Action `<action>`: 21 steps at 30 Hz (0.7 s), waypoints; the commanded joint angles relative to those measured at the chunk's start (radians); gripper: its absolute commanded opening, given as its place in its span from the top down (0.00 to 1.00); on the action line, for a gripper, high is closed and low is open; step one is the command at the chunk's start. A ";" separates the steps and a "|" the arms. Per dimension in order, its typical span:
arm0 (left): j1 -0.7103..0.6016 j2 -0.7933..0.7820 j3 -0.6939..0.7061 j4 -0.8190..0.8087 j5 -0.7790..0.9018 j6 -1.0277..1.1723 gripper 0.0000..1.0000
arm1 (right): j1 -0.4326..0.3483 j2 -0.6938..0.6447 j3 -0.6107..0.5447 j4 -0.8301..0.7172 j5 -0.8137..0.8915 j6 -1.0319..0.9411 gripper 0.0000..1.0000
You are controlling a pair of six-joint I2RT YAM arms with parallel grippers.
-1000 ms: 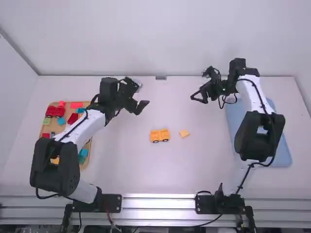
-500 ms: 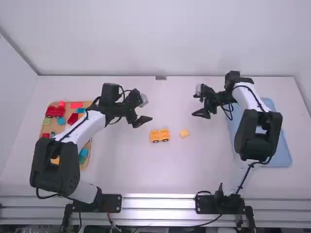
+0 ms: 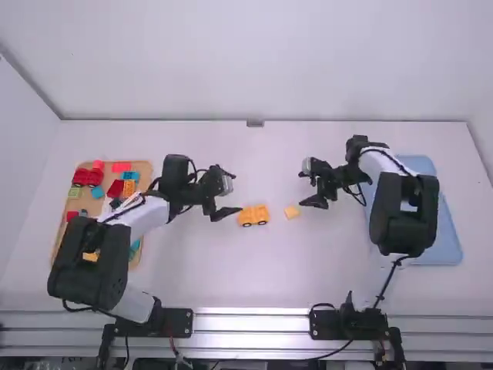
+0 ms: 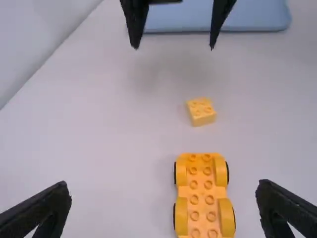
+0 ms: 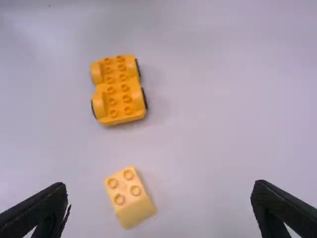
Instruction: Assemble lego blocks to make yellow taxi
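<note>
Left fingers (image 4: 52, 204) spread and empty, just off the yellow wheeled base (image 3: 253, 216) at its 9 o'clock in the high view. Right fingers (image 5: 51, 204) also spread and empty, near the yellow block (image 3: 292, 213), about its 2 o'clock. Both have closed in over the last second — base and block unmoved on the bench (image 3: 262, 270), block at base's 3 o'clock, apart. Looks like pre-grasp — stacking likely next.

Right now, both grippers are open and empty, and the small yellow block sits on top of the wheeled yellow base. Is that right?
Not quite: the right wrist view shows the small yellow block on the table, apart from the wheeled yellow base. The left gripper and right gripper are indeed open and empty.
</note>
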State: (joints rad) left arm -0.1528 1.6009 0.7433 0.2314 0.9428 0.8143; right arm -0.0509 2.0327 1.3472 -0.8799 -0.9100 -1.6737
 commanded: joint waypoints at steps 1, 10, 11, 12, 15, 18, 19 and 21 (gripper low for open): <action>-0.005 0.039 -0.019 0.022 0.045 -0.066 0.01 | 0.017 0.009 -0.043 0.016 -0.006 -0.059 0.02; -0.005 0.158 -0.019 0.146 0.156 -0.063 0.01 | 0.029 0.145 -0.068 0.116 -0.007 -0.073 0.01; -0.005 0.167 -0.019 0.161 0.174 -0.063 0.01 | 0.029 0.167 -0.063 0.105 -0.011 -0.093 0.02; -0.004 0.171 -0.019 0.169 0.177 -0.063 0.01 | 0.029 0.179 -0.060 0.098 -0.013 -0.108 0.01; -0.005 0.174 -0.019 0.169 0.176 -0.063 0.01 | 0.011 0.222 -0.038 0.051 -0.032 -0.215 0.00; -0.004 0.174 -0.019 0.167 0.177 -0.066 0.01 | -0.003 0.248 -0.032 0.039 -0.050 -0.309 0.05; -0.004 0.174 -0.019 0.166 0.176 -0.067 0.01 | -0.005 0.252 -0.032 0.047 -0.051 -0.323 0.08; -0.005 0.174 -0.019 0.161 0.176 -0.067 0.01 | -0.006 0.265 -0.044 0.094 -0.047 -0.293 0.14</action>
State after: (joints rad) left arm -0.1528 1.7676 0.7319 0.3996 1.0824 0.7513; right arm -0.0544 2.2742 1.2903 -0.8124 -0.9333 -1.9202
